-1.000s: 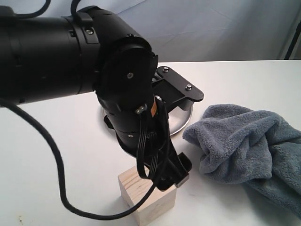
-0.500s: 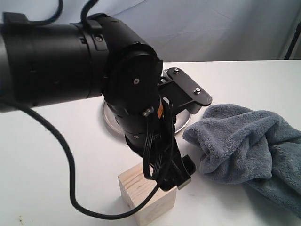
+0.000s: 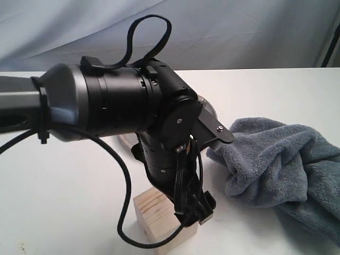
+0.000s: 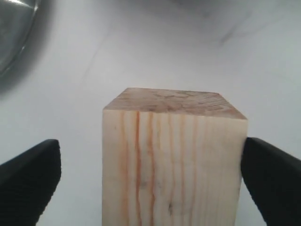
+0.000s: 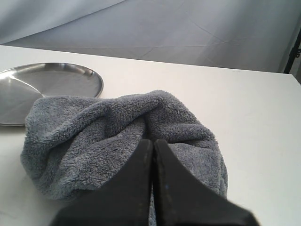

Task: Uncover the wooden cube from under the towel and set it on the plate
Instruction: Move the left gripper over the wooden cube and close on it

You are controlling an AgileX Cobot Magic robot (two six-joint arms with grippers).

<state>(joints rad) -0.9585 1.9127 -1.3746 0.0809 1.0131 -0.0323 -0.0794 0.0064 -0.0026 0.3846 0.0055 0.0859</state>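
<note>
The wooden cube (image 3: pixel 156 215) stands on the white table near the front edge. In the left wrist view the cube (image 4: pixel 174 155) sits between the two black fingers (image 4: pixel 28 181) of my left gripper (image 4: pixel 153 188), which is open. One finger is at the cube's side and the other stands a little off it. The blue-grey towel (image 3: pixel 281 162) lies bunched to the right of the cube, clear of it. My right gripper (image 5: pixel 153 143) is shut, hovering empty over the towel (image 5: pixel 94 132). The steel plate (image 5: pixel 47 84) lies to the left of the towel, mostly hidden behind the left arm in the exterior view.
The left arm (image 3: pixel 117 106) and its looping black cable (image 3: pixel 125 202) fill the middle of the exterior view. A grey-blue backdrop (image 3: pixel 239 32) hangs behind the table. A sliver of the plate's rim (image 4: pixel 11 33) shows in the left wrist view.
The left arm has swung down and lower over the table, covering more of the plate. Its gripper stays at the cube, which has not moved. The towel is unchanged.
</note>
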